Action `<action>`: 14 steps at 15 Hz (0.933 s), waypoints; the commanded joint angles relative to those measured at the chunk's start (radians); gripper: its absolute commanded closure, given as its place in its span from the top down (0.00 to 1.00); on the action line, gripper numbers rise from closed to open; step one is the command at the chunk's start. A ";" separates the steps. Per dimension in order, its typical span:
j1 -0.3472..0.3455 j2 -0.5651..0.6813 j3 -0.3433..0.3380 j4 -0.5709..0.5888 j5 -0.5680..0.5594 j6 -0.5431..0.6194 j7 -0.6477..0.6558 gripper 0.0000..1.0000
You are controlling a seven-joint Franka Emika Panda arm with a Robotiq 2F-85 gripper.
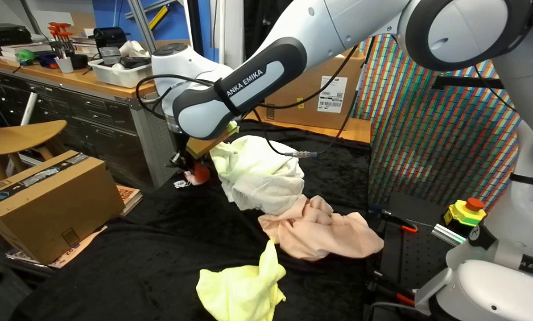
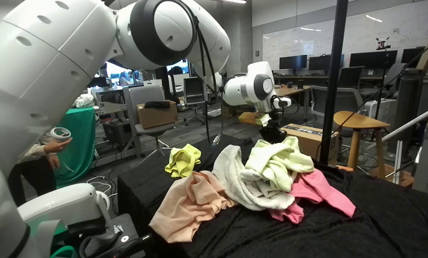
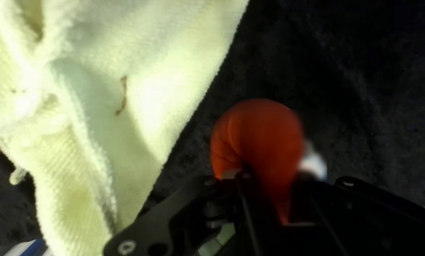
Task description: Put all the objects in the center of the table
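Wrist view: the gripper (image 3: 270, 181) grasps the red-orange ball (image 3: 258, 131) beside a pale yellow-green cloth (image 3: 159, 103), near the far edge of the table (image 2: 389, 215).

In an exterior view a wood-topped bench (image 1: 70, 107) with dark drawers (image 1: 99, 117) stands before a blue panel (image 1: 103, 18), a wooden stool (image 1: 23, 136) near it, and a multicoloured sheet (image 1: 413, 133) shows to the right. In an exterior view a whiteboard (image 2: 317, 46) catching streaks of light (image 2: 310, 29) hangs on the wall (image 2: 289, 10) behind a row of dark monitors (image 2: 373, 63), with chairs (image 2: 350, 77) near them and a wooden desk (image 2: 294, 91) to the left; the floor (image 2: 188, 134) is grey and a ceiling light (image 2: 238, 1) shows at the top edge.
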 commanded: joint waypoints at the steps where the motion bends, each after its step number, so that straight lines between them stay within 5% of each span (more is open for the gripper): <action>1: 0.017 -0.107 -0.007 -0.084 0.009 0.020 -0.004 0.11; 14: 0.004 -0.566 -0.018 -0.566 -0.099 0.064 0.111 0.13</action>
